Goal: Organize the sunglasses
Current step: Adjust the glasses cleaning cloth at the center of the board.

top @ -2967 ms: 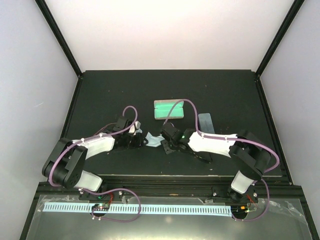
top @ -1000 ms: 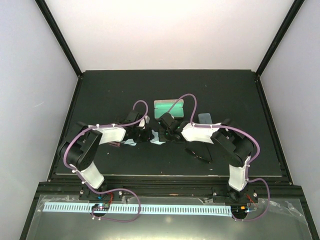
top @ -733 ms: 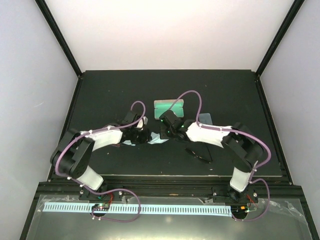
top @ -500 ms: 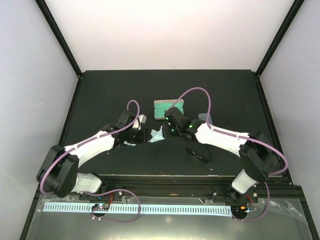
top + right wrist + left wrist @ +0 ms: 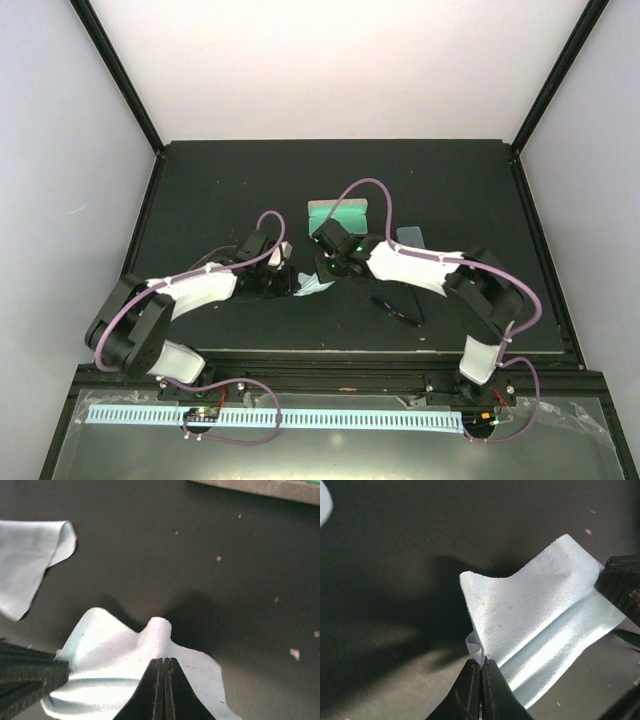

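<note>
A light blue cloth [image 5: 314, 287] hangs stretched between both grippers near the middle of the mat. My left gripper [image 5: 481, 661] is shut on one folded corner of this cloth [image 5: 535, 625]. My right gripper [image 5: 164, 661] is shut on the opposite edge, where the cloth [image 5: 125, 680] rises in a small ridge. In the top view the left gripper [image 5: 290, 281] and the right gripper [image 5: 324, 268] stand close together. Under the right forearm, on the mat, lie the black sunglasses [image 5: 398, 304].
A green-lined open case [image 5: 338, 215] sits behind the grippers, and its edge [image 5: 260, 487] shows in the right wrist view. A blue-grey case [image 5: 411, 238] lies to the right. A second light blue cloth [image 5: 30, 565] lies flat beyond the held one.
Both grippers have taken hold of the cloth. They have moved closer together, so the cloth sags and folds between them.
</note>
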Controlling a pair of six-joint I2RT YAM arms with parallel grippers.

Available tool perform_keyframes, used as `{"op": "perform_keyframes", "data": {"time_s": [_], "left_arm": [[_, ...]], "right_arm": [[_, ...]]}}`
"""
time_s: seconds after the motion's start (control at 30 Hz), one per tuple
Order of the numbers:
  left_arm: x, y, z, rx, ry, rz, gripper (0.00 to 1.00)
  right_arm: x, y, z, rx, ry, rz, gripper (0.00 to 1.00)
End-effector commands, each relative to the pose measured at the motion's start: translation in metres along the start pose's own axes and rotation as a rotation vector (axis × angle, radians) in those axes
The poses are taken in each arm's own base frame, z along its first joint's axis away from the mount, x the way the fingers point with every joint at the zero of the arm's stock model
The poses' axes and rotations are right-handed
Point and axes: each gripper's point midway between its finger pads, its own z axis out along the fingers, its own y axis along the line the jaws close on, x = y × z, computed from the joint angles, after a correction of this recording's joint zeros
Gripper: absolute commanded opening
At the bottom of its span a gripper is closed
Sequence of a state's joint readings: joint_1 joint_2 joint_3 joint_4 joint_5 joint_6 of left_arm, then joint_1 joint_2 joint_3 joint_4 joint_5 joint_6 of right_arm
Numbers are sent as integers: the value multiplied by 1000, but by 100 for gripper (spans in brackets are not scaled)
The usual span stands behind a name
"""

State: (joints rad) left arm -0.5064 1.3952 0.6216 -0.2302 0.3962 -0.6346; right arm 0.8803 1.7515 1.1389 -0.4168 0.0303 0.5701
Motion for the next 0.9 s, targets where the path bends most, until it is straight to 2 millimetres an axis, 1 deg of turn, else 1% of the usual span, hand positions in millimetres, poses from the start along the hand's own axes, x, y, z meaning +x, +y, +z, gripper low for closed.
{"op": "perform_keyframes", "data": {"time_s": [0.0,0.03,0.1,0.17,0.2,0.3,0.33,0.4,0.47,0.53,0.67,0.7,0.77,0.83,0.87], "left_arm": [[-30,8,10,-71,-88,-9,2],[-38,5,10,-71,-111,-5,2],[-49,7,10,-105,-141,-2,2],[-57,9,9,-130,-166,1,1],[-59,11,8,-143,-179,3,2],[-60,21,7,-192,-186,-14,2],[-58,26,8,-208,-180,-24,1],[-55,33,10,-227,-172,-43,1],[-53,38,12,-231,-167,-56,5],[-54,39,12,-223,-165,-63,9],[-58,30,9,-188,-169,-46,20],[-59,29,9,-182,-167,-40,22],[-61,29,8,-180,-163,-37,26],[-65,33,8,-193,-167,-37,28],[-68,36,7,-200,-168,-39,29]], "right_arm": [[-40,-16,17,134,-119,-53,1],[-47,-16,20,149,-142,-61,1],[-59,-19,24,187,-187,-69,1],[-70,-23,22,227,-223,-69,3],[-72,-26,20,244,-239,-64,6],[-74,-31,10,267,-263,-41,24],[-72,-34,8,278,-258,-30,31],[-65,-39,7,290,-242,-12,41],[-53,-41,8,282,-207,2,45],[-40,-39,10,243,-167,8,46],[-9,-31,19,149,-69,5,45],[-5,-30,21,134,-54,5,44],[-1,-30,24,129,-41,11,44],[-4,-33,25,151,-50,19,44],[-9,-35,25,168,-65,28,43]]}}
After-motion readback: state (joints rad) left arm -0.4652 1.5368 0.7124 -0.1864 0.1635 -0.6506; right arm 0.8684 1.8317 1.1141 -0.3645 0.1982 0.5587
